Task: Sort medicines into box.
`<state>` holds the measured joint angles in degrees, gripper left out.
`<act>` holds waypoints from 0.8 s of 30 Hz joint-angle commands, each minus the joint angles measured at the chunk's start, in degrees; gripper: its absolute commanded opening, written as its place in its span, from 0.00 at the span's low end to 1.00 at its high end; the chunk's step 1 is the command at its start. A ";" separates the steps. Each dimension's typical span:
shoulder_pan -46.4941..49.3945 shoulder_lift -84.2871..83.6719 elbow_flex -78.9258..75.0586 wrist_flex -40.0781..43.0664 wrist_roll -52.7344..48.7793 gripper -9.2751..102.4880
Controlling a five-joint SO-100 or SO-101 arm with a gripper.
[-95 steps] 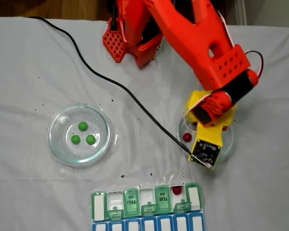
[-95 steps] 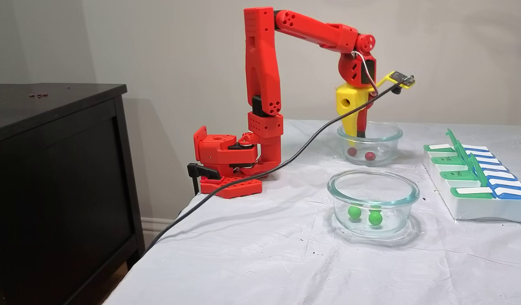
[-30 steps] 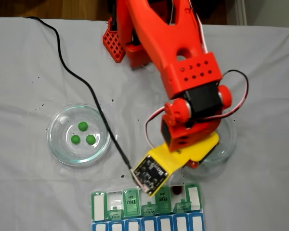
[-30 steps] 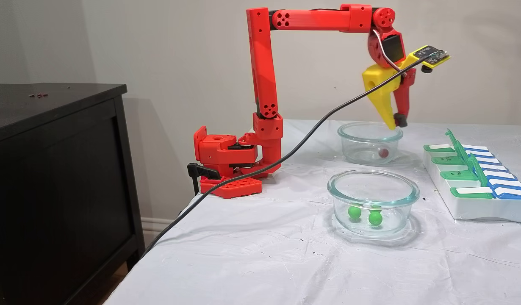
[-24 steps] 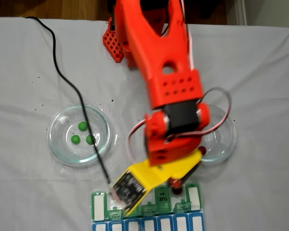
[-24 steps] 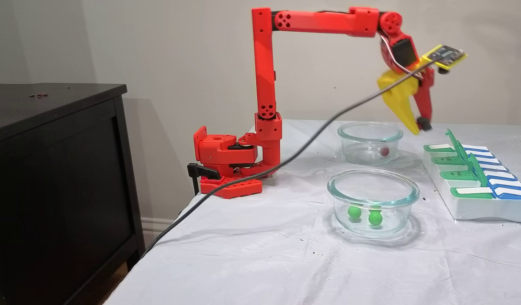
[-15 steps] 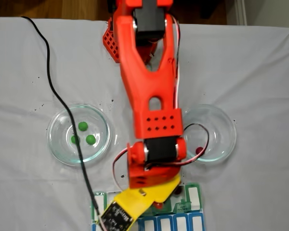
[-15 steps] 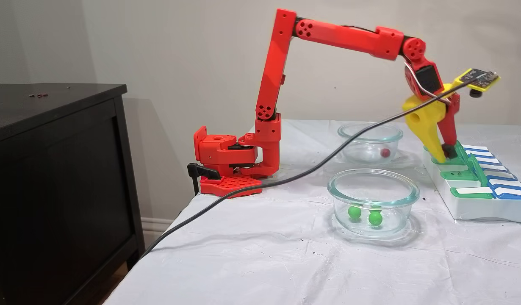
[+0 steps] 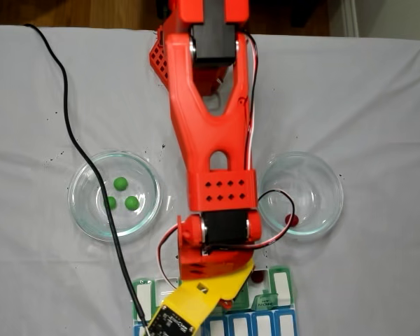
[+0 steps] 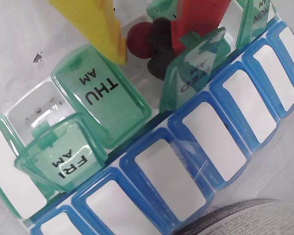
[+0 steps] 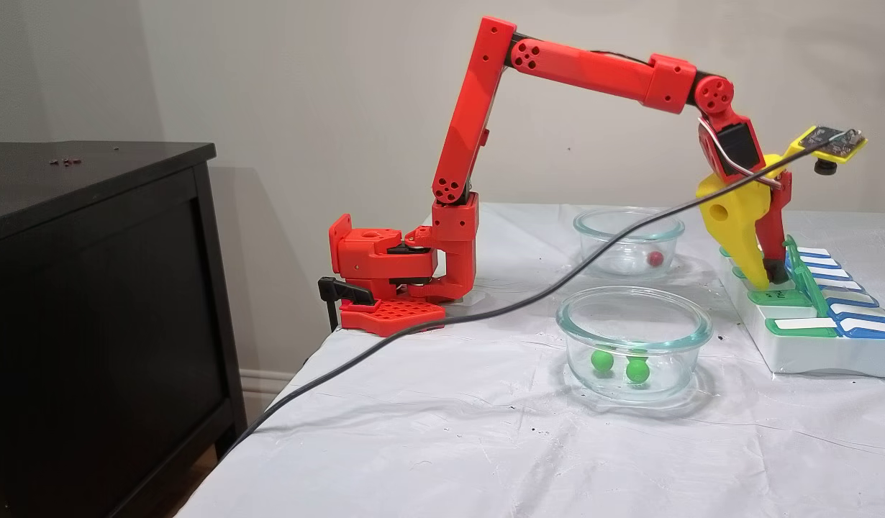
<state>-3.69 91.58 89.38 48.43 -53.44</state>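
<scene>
White cloth [image 11: 428,432] covers table. Gripper [image 10: 137,44] points down into pill box [image 10: 186,161], pinching dark red ball [image 10: 140,39] between yellow finger and red finger over open slot by THU lid. One red ball [image 9: 290,220] sits in right glass dish [image 9: 329,199]. Three green balls [image 9: 121,183] sit in left dish [image 9: 80,210].

We see the box [image 10: 152,161], green lidded compartments over a blue row, several lids raised. One dark red ball [image 10: 138,39] sits over an open compartment beside THU, one [image 9: 290,220] in a glass dish, three green balls [image 9: 120,183] in another dish
</scene>
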 commanded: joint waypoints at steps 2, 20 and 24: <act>-0.79 2.20 -4.57 -1.23 -1.14 0.25; -5.36 23.03 0.00 13.18 23.64 0.08; -10.55 29.62 2.29 21.97 26.54 0.08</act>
<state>-10.02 108.54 91.05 64.51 -29.71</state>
